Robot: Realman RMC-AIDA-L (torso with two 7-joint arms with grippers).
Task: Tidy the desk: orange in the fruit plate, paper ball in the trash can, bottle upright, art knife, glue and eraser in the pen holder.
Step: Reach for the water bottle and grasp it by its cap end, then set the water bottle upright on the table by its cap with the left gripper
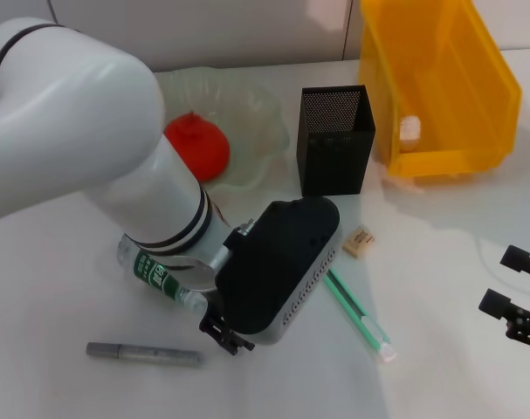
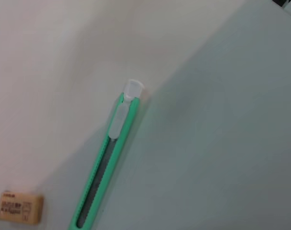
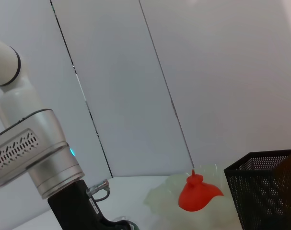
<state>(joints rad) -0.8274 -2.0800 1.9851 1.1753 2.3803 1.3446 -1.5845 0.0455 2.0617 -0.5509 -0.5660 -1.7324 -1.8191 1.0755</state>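
The left gripper (image 1: 223, 334), its closure impossible to tell, hung over the lying bottle (image 1: 158, 278); it should grasp mid-body before tipping upright; the right gripper (image 1: 518, 292) sat spread, parked.

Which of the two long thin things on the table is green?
The knife, lying beside the small eraser, is the green one with a clear tip. The other, a pen near the table's front edge, is grey.
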